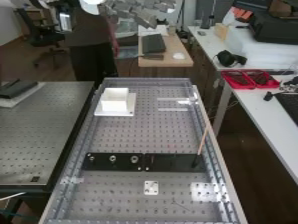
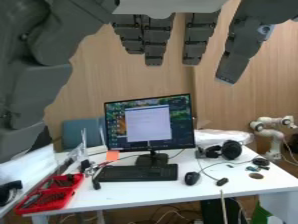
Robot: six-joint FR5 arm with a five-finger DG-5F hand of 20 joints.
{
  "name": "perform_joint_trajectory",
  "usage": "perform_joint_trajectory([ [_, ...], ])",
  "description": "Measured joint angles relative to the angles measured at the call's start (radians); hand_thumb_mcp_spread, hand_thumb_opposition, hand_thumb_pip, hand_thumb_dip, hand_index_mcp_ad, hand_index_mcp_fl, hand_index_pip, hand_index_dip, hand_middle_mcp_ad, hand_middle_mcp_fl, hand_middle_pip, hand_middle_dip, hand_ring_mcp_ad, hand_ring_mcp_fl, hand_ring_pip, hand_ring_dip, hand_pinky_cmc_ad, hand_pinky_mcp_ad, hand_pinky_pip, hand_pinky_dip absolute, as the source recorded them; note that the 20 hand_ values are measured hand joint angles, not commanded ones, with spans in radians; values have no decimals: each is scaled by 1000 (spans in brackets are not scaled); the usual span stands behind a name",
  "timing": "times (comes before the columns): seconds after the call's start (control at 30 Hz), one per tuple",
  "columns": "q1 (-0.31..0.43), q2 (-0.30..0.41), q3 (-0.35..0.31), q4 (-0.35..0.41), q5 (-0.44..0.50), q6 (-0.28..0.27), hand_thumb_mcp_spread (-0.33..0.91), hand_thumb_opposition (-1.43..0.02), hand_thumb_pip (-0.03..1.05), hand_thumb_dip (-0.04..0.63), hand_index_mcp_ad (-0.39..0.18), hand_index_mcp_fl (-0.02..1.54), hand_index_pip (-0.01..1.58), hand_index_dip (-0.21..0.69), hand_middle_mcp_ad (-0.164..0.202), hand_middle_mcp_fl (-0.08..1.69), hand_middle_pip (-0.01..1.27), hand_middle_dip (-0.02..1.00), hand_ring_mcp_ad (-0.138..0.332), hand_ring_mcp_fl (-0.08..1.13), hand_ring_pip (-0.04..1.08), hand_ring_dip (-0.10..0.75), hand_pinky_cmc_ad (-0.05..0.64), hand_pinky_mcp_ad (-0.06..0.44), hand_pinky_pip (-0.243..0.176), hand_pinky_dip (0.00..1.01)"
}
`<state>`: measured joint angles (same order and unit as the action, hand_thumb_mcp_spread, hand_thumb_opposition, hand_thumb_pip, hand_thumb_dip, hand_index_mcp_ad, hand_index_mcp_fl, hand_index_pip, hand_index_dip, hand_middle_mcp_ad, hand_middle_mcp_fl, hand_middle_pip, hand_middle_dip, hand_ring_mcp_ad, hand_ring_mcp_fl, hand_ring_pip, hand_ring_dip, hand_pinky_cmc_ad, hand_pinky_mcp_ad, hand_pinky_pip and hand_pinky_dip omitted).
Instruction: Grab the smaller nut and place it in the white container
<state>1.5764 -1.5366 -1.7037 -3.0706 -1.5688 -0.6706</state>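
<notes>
The smaller nut (image 1: 91, 158) is held up near one end of the black bar (image 1: 103, 166); well beyond the bar, the hand (image 1: 141, 16) is opened, with nothing grasped.

The hand (image 1: 143, 15) is dark grey, at twelve o'clock in the high view, its surface broken into angular blocks. Between eleven and twelve o'clock is a smooth, rounded white part of the arm (image 1: 92, 5), and at eleven a small silvery block (image 1: 64, 21) with dark edges.

In the wrist view, the fingers (image 2: 155, 42) are slate-grey, chunky and segmented, with small dark round fittings along their edges. One bears a little pale, shiny spot (image 2: 265, 30). A smooth pale grey piece (image 2: 166, 5) sits beside them, and the thick, faceted thumb (image 2: 36, 85) is plain grey.
</notes>
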Motion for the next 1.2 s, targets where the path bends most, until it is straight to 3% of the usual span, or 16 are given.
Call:
perform_joint_trajectory([
  [0.37,-42,44,-130,45,-34,19,307,-726,382,49,7,17,87,-51,9,-9,154,175,147,5,169,12,398,314,-93,506],
  [0.6,-70,102,-245,83,-30,24,309,-730,400,68,-2,35,103,-66,12,-12,152,175,147,0,169,12,398,314,-93,508],
  [1.0,-114,168,-412,165,2,-16,312,-738,480,93,-24,52,265,-105,12,37,152,176,148,-5,176,12,396,312,-93,513],
  [1.2,-160,173,-489,230,5,-11,328,-738,506,108,-24,52,403,-103,12,37,147,175,150,-2,176,12,400,312,-93,513],
])
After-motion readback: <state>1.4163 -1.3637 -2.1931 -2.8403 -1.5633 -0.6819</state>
